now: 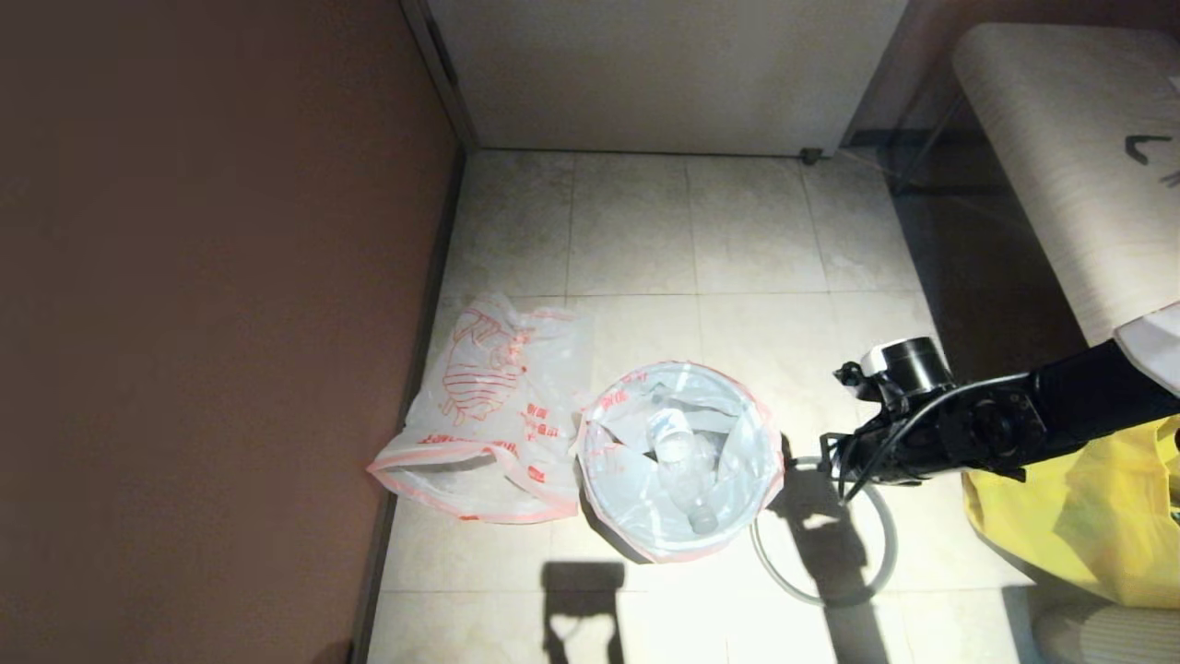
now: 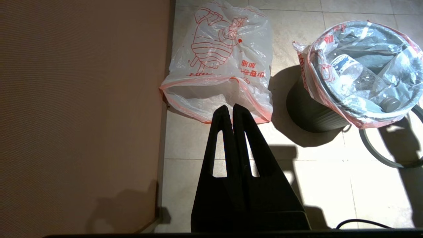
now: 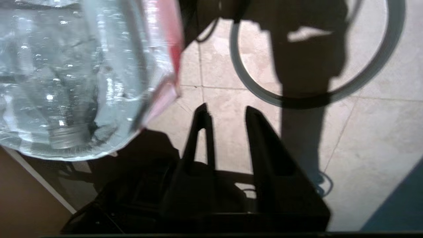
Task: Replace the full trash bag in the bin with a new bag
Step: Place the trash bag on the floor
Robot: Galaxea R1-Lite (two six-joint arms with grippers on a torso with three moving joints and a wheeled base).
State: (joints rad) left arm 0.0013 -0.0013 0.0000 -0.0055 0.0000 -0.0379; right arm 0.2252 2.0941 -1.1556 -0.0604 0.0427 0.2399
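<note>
grey hoop [image 1: 823, 544] beside bin [image 2: 310, 112], yellow bag [image 1: 1079, 516] near

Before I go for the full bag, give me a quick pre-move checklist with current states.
1. Hoop off the bin, on the floor beside it: ok.
2. Full bag folded over the bin's rim, ungrasped: ok.
3. Right tool open, empty, beside the bin: ok.
4. Left tool shut, holding nothing: ok.
5. New bag flat on the floor, beside the bin: ok.
6. Bottle contained inside the full bag: ok.
</note>
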